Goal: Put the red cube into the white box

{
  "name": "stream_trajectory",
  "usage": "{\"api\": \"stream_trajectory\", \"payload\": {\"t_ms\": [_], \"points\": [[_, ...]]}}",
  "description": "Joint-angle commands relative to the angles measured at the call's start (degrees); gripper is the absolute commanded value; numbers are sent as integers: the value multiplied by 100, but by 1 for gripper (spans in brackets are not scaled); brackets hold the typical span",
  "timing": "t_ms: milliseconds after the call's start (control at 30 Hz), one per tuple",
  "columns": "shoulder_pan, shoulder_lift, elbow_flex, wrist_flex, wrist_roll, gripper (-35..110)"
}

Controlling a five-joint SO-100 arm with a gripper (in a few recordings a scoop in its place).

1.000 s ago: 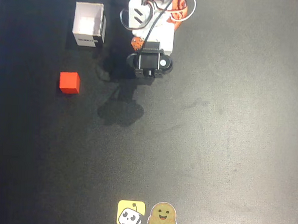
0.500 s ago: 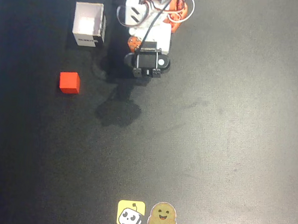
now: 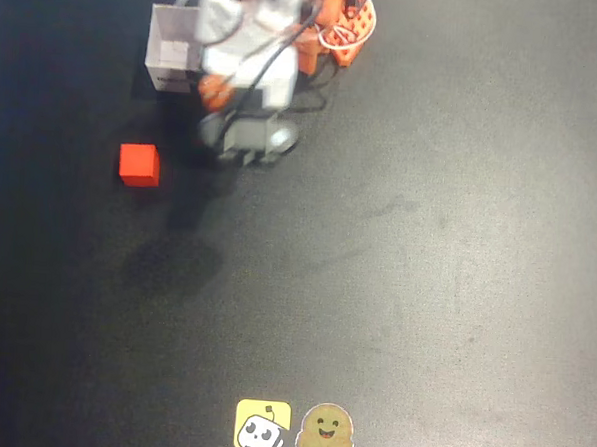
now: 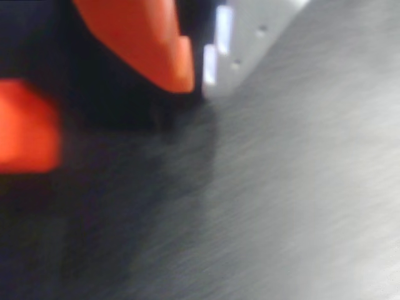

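Note:
The red cube (image 3: 139,165) rests on the black table at the left of the overhead view. Behind it stands the white box (image 3: 171,45), open at the top, with the blurred white arm covering its right side. The arm's head with my gripper (image 3: 248,138) hangs to the right of the cube and apart from it, smeared by motion. Close up in the wrist view there is an orange finger (image 4: 147,44) and a second orange shape (image 4: 25,125) at the left edge. Both are blurred, but the jaws are shut on nothing.
The arm's orange and white base (image 3: 334,25) sits at the top centre. Two stickers, one yellow (image 3: 262,425) and one brown (image 3: 327,430), lie near the front edge. A white perforated part (image 4: 250,37) shows at the top of the wrist view.
The arm has swung left from its folded pose at the top centre, now overlapping the box's right side. Its shadow slid left and forward. Cube and box have not moved.

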Motion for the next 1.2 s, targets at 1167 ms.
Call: {"api": "stream_trajectory", "payload": {"t_ms": [1167], "points": [[1327, -4412, -2988, -1230, -211, 7]]}}
